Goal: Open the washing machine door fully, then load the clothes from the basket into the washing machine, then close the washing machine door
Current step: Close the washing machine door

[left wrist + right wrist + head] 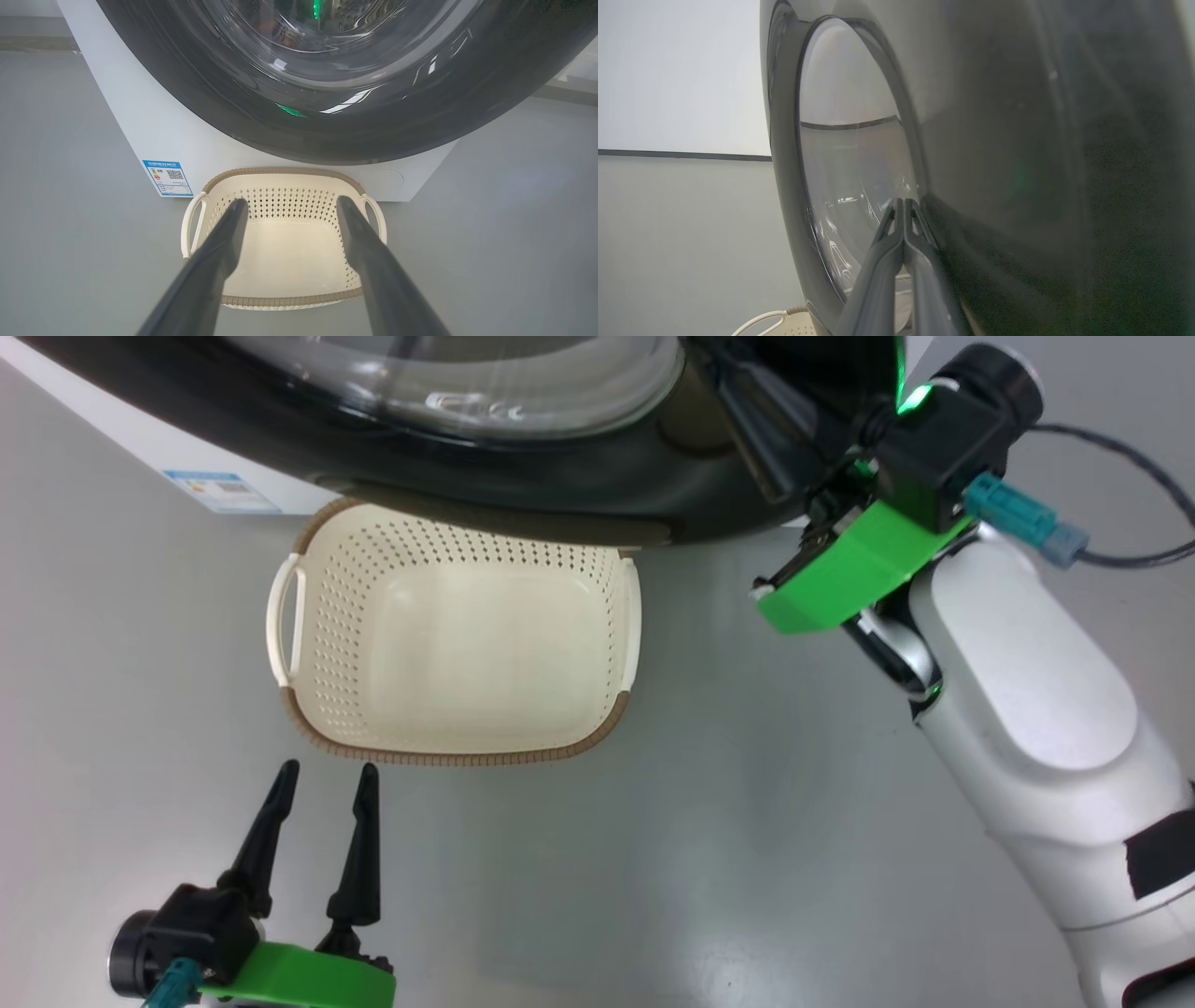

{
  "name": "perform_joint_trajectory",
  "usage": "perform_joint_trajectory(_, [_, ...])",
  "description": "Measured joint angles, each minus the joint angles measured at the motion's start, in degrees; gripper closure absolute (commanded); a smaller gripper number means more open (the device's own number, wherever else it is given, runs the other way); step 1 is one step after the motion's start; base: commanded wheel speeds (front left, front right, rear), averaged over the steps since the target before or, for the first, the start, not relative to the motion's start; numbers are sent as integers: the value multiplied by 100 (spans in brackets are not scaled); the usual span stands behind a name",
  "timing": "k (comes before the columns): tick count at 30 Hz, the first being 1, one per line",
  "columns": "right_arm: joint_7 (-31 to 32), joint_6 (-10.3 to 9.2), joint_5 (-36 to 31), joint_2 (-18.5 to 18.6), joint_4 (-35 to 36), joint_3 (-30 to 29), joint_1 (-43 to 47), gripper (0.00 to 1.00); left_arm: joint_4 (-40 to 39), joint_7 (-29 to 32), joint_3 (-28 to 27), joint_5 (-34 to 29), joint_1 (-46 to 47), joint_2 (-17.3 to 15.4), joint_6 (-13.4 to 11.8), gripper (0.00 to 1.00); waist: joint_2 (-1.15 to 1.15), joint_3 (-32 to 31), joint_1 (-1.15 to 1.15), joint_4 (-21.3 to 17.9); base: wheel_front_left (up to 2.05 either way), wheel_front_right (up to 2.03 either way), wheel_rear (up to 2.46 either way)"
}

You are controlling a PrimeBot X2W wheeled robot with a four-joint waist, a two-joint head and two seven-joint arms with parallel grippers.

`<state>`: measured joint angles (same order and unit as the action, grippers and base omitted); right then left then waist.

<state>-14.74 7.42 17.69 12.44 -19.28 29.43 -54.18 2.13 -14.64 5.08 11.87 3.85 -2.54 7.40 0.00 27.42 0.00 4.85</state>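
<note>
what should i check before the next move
1. basket empty: ok
2. left gripper open, short of the basket: ok
3. right gripper shut, tips at the door rim beside the glass: ok
4. door fully latched: cannot tell
5. clothes inside, behind the glass: cannot tell

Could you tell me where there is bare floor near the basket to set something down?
Bare floor lies right of the basket, up to the right arm, and left of it, near the blue label. It is crowded behind the basket, where the washing machine door overhangs its rim, and in front, where the open left gripper points at it.
</note>
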Motion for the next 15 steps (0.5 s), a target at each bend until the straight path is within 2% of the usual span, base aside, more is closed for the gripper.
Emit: perform_joint_trajectory(15, [0,7,-73,346,-653,-265,-972,100,-179,0,337,2,88,1,0,0,0,292,0,386,0,0,0])
